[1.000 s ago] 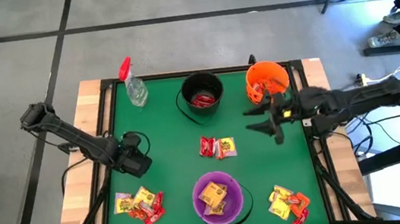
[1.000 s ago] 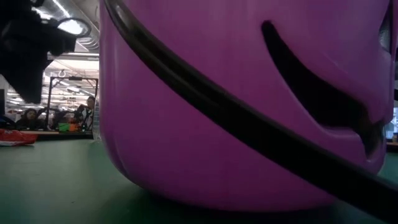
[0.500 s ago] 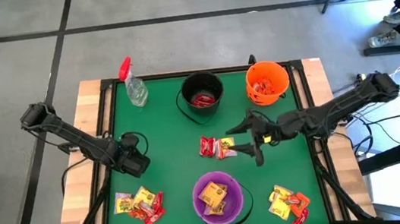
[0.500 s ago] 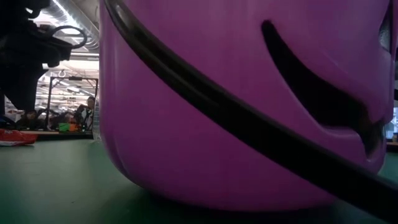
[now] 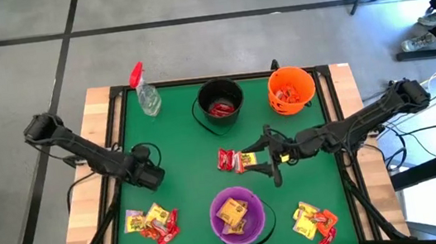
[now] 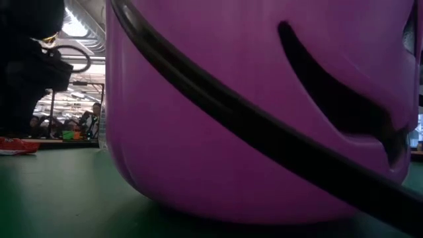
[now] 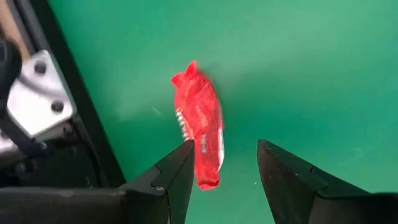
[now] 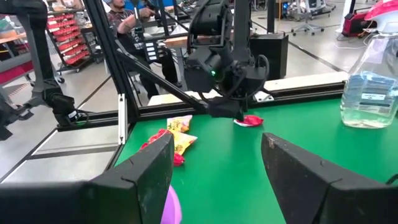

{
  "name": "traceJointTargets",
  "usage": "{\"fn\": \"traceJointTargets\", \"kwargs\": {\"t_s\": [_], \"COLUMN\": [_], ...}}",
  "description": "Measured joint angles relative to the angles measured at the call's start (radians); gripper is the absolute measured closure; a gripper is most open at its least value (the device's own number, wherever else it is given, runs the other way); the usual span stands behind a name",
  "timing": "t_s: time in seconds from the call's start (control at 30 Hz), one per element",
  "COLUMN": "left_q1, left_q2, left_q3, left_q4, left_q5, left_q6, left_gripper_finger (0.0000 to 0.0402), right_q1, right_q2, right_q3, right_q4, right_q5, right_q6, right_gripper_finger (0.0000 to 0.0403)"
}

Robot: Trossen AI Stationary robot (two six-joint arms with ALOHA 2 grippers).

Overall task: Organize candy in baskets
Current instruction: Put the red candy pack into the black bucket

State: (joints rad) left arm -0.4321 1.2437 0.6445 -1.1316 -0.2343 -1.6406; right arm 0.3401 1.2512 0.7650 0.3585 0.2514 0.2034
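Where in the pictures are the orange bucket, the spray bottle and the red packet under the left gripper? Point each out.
orange bucket [image 5: 303,96]: high view, on its rim.
spray bottle [image 5: 149,100]: high view, on its clear body.
red packet [image 7: 203,118]: left wrist view, on the wrapper's middle.

Two slim dark jointed arms, looped black cables, wedge-shaped black fingers [image 7: 283,180], silver screwed bracket

No text, label, brand or number can be read in any view. The yellow candy [image 5: 232,212] in the purple bucket [image 5: 240,234] carries red print, but the letters are too small to read. The red packet [image 7: 202,130] before the left tool [image 7: 224,163] shows only small white marks, not readable.
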Motion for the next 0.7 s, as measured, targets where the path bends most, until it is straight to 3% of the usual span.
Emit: {"fn": "traceJointTargets", "kwargs": {"t_s": [0.37, 0.7], "left_q1": [0.138, 0.190], "left_q2": [0.110, 0.175], "left_q3": [0.000, 0.000], "left_q4": [0.000, 0.004], "left_q5": [0.084, 0.152], "left_q6": [0.007, 0.140], "left_gripper_finger": [0.0238, 0.0243], "right_q1": [0.000, 0.000], "right_q2": [0.002, 0.023], "right_q3": [0.000, 0.000], "right_q4": [0.000, 0.013], "right_q5": [0.000, 0.000], "right_q6": [0.001, 0.005], "right_gripper_finger": [0.0162, 0.0162]}}
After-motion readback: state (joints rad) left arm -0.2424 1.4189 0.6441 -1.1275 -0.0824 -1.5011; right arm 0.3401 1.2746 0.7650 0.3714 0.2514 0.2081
